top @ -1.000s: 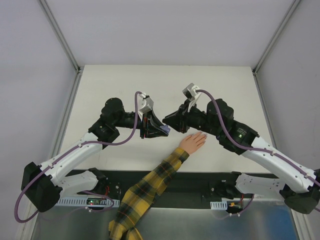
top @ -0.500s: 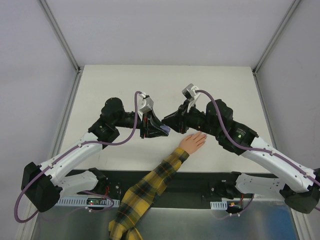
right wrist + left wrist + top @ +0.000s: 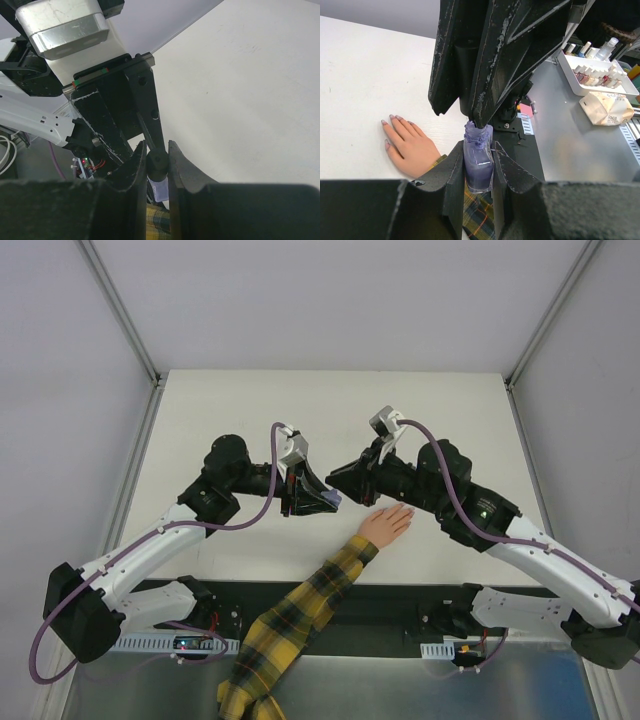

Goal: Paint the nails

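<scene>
Now L gripper [image 3: 478, 155] is clamping small purple glass bottle [image 3: 479, 172], R gripper [image 3: 157, 147] pinching its dark cap [image 3: 157, 165] just above; off-axis pulling could spill it.

One legible marking is present: the crumpled white packet [image 3: 606, 111] on the grey bench [image 3: 570, 150] carries what appears to be the word "face". Smaller print beneath is unreadable.
</scene>
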